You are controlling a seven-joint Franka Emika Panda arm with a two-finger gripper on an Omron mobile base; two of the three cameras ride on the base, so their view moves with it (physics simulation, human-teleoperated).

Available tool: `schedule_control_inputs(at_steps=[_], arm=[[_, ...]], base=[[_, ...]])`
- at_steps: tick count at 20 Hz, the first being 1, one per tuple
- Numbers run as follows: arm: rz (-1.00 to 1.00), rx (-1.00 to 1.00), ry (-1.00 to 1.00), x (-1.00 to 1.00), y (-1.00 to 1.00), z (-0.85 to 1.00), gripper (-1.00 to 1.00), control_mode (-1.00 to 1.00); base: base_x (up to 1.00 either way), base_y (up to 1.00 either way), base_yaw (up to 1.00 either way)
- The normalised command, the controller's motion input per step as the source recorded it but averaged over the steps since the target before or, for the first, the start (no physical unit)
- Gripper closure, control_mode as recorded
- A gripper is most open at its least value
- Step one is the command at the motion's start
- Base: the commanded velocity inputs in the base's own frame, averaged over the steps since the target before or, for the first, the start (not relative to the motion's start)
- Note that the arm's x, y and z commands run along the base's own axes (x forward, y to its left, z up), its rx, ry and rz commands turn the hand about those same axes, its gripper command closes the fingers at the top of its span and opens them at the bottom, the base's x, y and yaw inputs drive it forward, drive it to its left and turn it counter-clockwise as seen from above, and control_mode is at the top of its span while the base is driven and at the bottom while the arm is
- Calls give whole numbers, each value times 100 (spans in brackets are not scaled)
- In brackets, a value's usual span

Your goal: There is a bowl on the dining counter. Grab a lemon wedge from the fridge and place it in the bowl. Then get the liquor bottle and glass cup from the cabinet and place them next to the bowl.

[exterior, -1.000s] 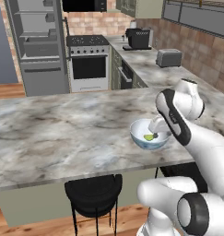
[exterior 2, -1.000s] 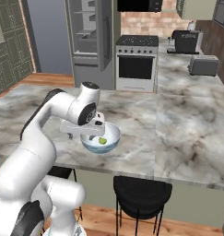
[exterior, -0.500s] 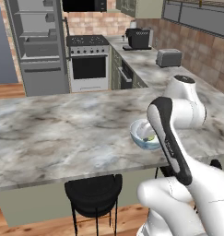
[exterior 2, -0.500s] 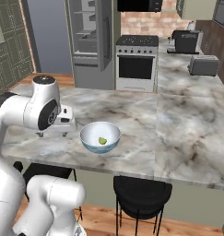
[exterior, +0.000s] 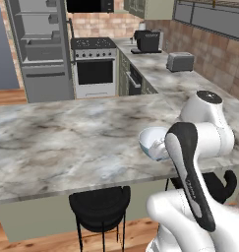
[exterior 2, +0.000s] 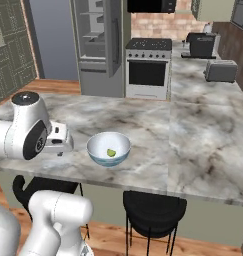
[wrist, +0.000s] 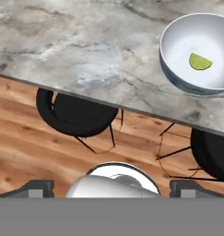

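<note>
The white bowl (exterior 2: 109, 148) stands near the front edge of the marble dining counter (exterior 2: 143, 120). In it lies the yellow-green lemon wedge (exterior 2: 111, 152). In the hand view the bowl (wrist: 198, 50) sits at the upper right with the lemon wedge (wrist: 200, 62) inside. My gripper (exterior 2: 59, 150) hangs left of the bowl over the counter's front edge, apart from the bowl. Its fingertips (wrist: 37, 186) stand wide apart, so it is open and holds nothing. My arm covers part of the bowl (exterior: 151, 140) in the left base view. The grey fridge (exterior 2: 98, 45) stands open beyond the counter. The liquor bottle and glass cup are out of view.
Two black stools (exterior 2: 153, 212) (exterior: 99, 206) stand under the counter's front edge on the wooden floor. Behind the counter are an oven (exterior 2: 148, 70), a toaster (exterior 2: 220, 70) and a coffee machine (exterior 2: 200, 45) on the narrower worktop.
My hand has swung away from above the bowl, down and towards the counter's front edge. The lemon wedge stays in the bowl.
</note>
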Motion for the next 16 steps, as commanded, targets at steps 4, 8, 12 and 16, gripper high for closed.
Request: schedule_control_inputs(at_steps=[4, 8, 12, 16], arm=[[-8, 0, -5, -36, -8, 0, -100, -100], [-5, 0, -7, -36, -4, 0, -100, -100], [0, -1, 0, -4, 8, 0, -100, -100], [0, 0, -3, -4, 0, 3, -100, -100]], base=[[0, 0, 0], [0, 0, 0], [0, 0, 0], [0, 0, 0]])
